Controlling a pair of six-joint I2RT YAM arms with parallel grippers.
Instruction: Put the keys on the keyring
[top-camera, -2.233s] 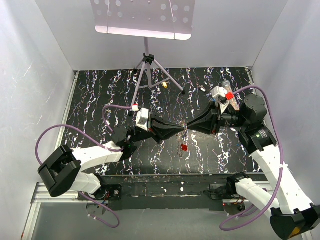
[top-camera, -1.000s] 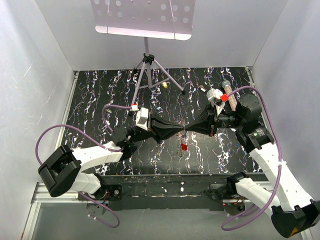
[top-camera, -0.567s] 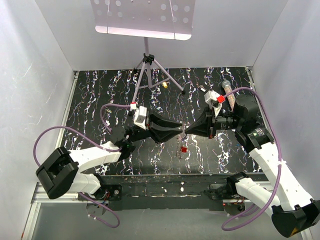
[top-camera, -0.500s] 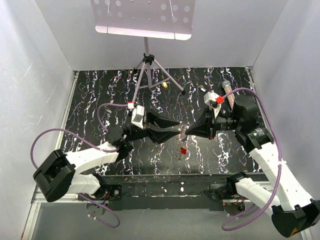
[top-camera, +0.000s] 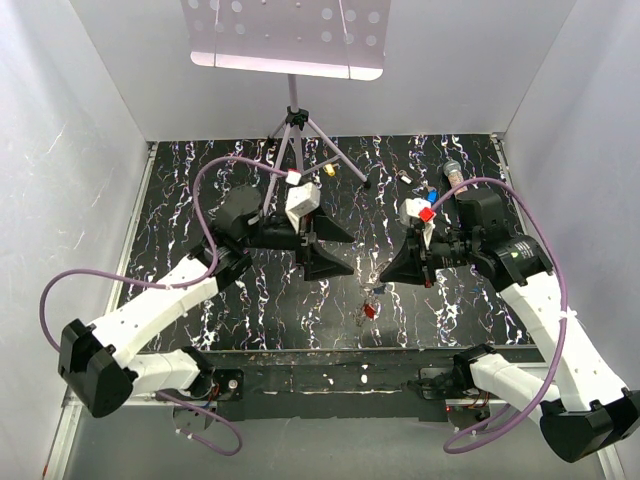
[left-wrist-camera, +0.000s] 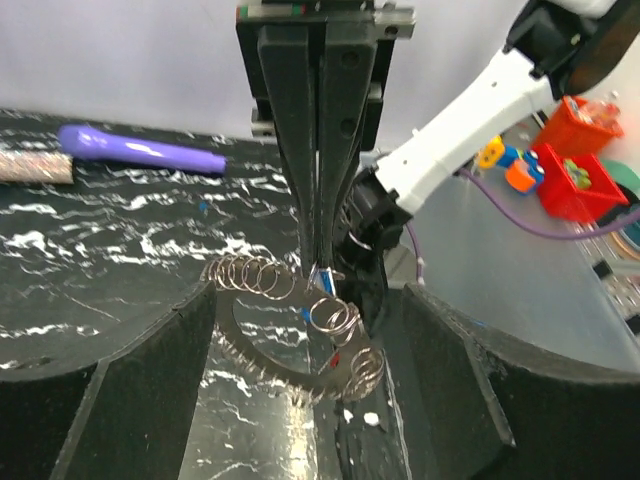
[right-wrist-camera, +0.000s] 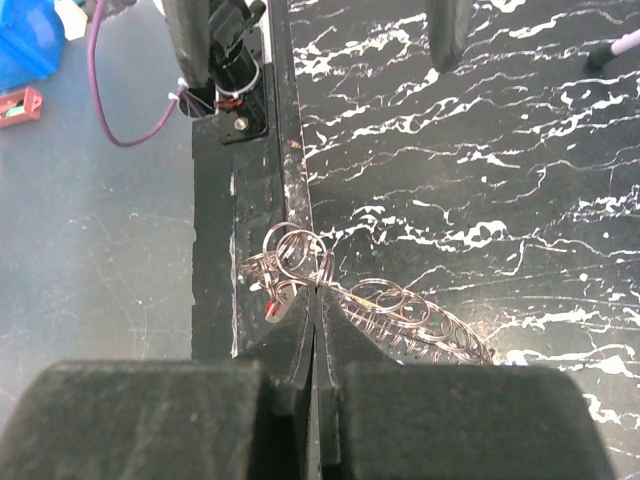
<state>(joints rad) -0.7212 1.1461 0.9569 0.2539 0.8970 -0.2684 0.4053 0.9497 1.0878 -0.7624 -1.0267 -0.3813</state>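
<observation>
The keyring (right-wrist-camera: 400, 312), a grey loop strung with small wire rings, hangs from my right gripper (right-wrist-camera: 317, 290), which is shut on it. A red key (top-camera: 369, 312) dangles from the keyring (top-camera: 371, 297) below the right gripper (top-camera: 384, 279). In the left wrist view the right arm's shut fingers (left-wrist-camera: 318, 150) come down from above onto the keyring (left-wrist-camera: 290, 330), with a blue key (left-wrist-camera: 326, 281) and a red key (left-wrist-camera: 336, 356) on it. My left gripper (top-camera: 340, 251) stands open to the left, apart from the loop. Its jaws (left-wrist-camera: 305, 296) hold nothing.
A music stand's tripod (top-camera: 296, 135) stands at the back middle, with a small yellow item (top-camera: 329, 170) near its foot. A purple pen (left-wrist-camera: 140, 150) and a glittery tube (left-wrist-camera: 35, 168) lie at the back right. White walls close in the mat (top-camera: 200, 190).
My left gripper has opened, let go at the meeting point and drawn back to the left. The right gripper has kept the keyring and shifted slightly toward the near edge.
</observation>
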